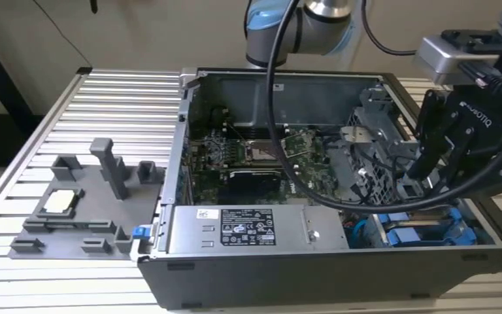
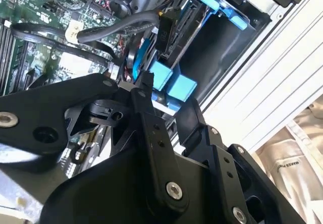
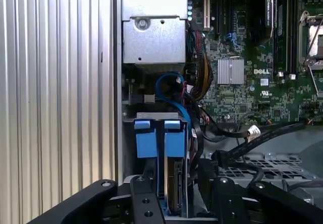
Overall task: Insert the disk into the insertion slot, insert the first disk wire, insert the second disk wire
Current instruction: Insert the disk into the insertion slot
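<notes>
The disk [image 3: 174, 186] stands on edge in the insertion slot [image 2: 222, 47] at the near corner of the open computer case, on the exterior view's right. Its blue caddy tabs [image 3: 146, 143] face my gripper. The same caddy [image 1: 412, 234] shows blue below the gripper in the exterior view. My gripper [image 2: 166, 95] hovers just above the tabs [image 2: 164, 75], open, with one finger on each side and nothing held. A black cable connector [image 2: 165, 32] hangs loose beside the disk. A blue wire [image 3: 166, 82] loops past the caddy.
A grey power supply box [image 1: 251, 229] lies along the case front, with the green motherboard [image 1: 251, 157] behind it. A perforated drive cage [image 3: 272, 171] and black cables [image 3: 252, 131] crowd the bay. A grey fixture tray [image 1: 76, 203] sits on the slatted table [image 1: 120, 98].
</notes>
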Robot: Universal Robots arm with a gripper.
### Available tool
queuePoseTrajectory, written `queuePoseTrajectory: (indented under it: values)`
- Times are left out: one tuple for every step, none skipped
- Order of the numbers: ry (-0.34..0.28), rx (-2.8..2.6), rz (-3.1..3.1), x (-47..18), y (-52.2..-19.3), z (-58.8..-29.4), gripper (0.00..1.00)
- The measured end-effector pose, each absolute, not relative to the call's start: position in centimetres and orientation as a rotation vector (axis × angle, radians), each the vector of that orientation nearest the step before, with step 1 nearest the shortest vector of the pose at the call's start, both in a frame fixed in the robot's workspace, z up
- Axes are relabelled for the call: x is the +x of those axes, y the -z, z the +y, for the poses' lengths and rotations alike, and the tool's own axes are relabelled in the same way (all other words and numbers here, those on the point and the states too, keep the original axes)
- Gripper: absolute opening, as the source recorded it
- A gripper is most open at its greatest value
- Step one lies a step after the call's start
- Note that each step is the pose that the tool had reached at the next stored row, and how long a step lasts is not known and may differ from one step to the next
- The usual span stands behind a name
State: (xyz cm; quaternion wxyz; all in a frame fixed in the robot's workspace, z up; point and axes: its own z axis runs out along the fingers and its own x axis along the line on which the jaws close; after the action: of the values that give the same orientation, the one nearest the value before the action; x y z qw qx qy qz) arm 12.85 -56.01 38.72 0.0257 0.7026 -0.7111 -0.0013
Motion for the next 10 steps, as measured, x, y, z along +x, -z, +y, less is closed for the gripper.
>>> queuePoseTrajectory:
  values:
    - [0.002, 2.171, -2.197, 12.86, -39.02, -55.96, 0.47]
    - [-0.001, 2.170, -2.196, 12.86, -39.29, -55.91, 0.47]
    - [-0.003, 2.169, -2.195, 12.86, -39.45, -55.84, 0.47]
    - [-0.003, 2.169, -2.195, 12.85, -39.54, -55.76, 0.47]
    - [-0.004, 2.169, -2.195, 12.83, -39.61, -55.72, 0.47]
    - [-0.006, 2.169, -2.196, 12.81, -39.64, -55.69, 0.47]
    - [-0.008, 2.170, -2.197, 12.80, -39.65, -55.68, 0.47]
    - [-0.012, 2.172, -2.199, 12.79, -39.64, -55.66, 0.47]
    - [-0.022, 2.176, -2.203, 12.77, -39.65, -55.64, 0.47]
    - [-0.037, 2.183, -2.211, 12.74, -39.65, -55.64, 0.47]
